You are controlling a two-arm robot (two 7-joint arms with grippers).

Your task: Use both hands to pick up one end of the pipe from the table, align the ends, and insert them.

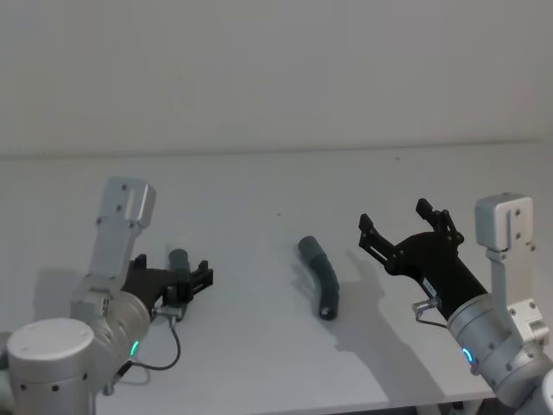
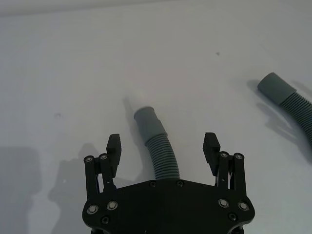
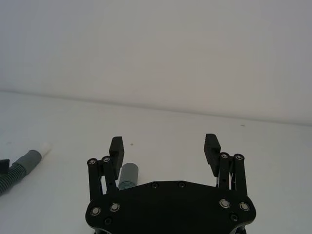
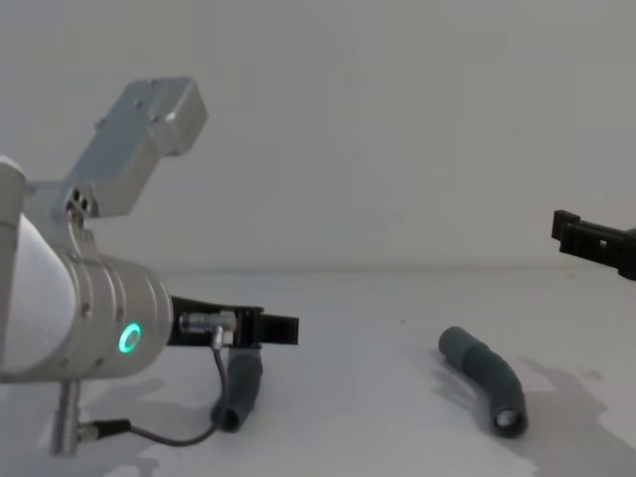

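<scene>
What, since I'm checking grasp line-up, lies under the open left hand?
A curved dark-grey ribbed hose piece lies on the white table beneath the left hand, its grey cuff showing between the spread fingers. In the left wrist view, the rest is covered by the hand's black body.

Non-task item: plain matte off-white wall (image 1: 276, 69).
Upright, spanning the full width of the head view's upper part; surface smooth and even.
</scene>
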